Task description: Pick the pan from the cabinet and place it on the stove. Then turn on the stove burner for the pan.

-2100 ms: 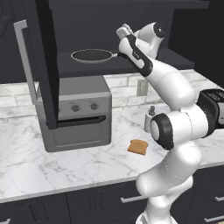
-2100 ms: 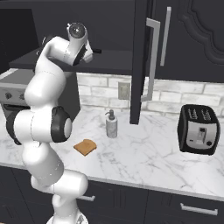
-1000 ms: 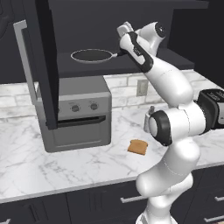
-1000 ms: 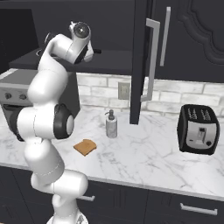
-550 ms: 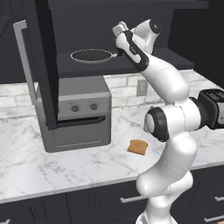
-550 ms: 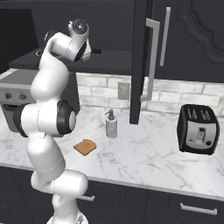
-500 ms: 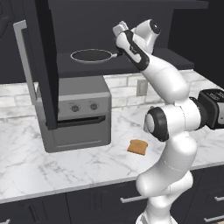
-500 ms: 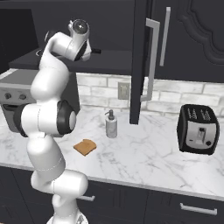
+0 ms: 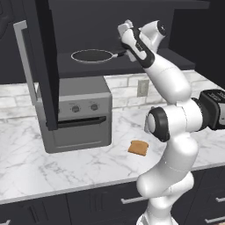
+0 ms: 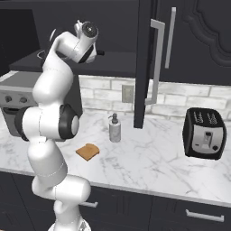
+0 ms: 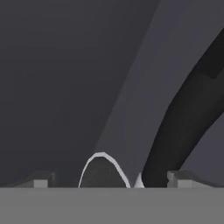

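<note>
Edged gripper (image 9: pixel 124 49) closer along pan (image 9: pixel 93 56) handle over the last second; fingers spread wide, gripping nothing. Pan sat on cabinet (image 9: pixel 145 66) shelf, above toaster oven (image 9: pixel 74 114); grasp likely next.

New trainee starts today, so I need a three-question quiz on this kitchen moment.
1. True or false: the pan lies on the cabinet shelf.
2. What stands right of the toast slice in the right base view: A soap bottle, B kettle, C mug?
3. Is the pincer open or shut?

Key: 1 true. 2 A. 3 open, at the pan's handle.
</note>
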Controlling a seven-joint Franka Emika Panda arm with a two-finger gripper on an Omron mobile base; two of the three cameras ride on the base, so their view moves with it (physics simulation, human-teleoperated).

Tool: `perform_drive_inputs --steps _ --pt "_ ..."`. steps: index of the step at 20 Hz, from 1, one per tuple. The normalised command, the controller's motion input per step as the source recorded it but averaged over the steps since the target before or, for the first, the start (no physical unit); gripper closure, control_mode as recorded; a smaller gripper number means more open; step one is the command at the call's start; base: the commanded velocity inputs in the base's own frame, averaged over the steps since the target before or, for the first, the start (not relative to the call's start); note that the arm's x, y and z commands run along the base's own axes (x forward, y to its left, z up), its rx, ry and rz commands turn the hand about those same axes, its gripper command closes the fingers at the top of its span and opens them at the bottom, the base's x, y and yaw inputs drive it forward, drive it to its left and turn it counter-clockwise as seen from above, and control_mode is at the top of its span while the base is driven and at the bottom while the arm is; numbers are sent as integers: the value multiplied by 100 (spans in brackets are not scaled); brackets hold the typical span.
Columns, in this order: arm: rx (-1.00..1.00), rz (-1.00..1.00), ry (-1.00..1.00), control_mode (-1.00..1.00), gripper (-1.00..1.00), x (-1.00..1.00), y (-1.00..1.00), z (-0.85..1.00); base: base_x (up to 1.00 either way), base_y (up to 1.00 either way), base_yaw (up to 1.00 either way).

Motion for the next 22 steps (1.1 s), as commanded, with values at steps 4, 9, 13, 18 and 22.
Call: perform_drive_inputs --steps 4,9,13,18,22 --pt "0 0 0 -100 -100 0 -24 -27 0 0 0" --pt "-2 0 1 -100 -100 0 -10 -17 0 0 0" --pt "-4 -1 4 -100 -100 0 -10 -38 0 0 0" --pt "-5 -1 5 -100 -100 0 -13 -47 0 0 0" --pt "-4 -2 9 -100 -100 0 -27 -50 0 0 0"
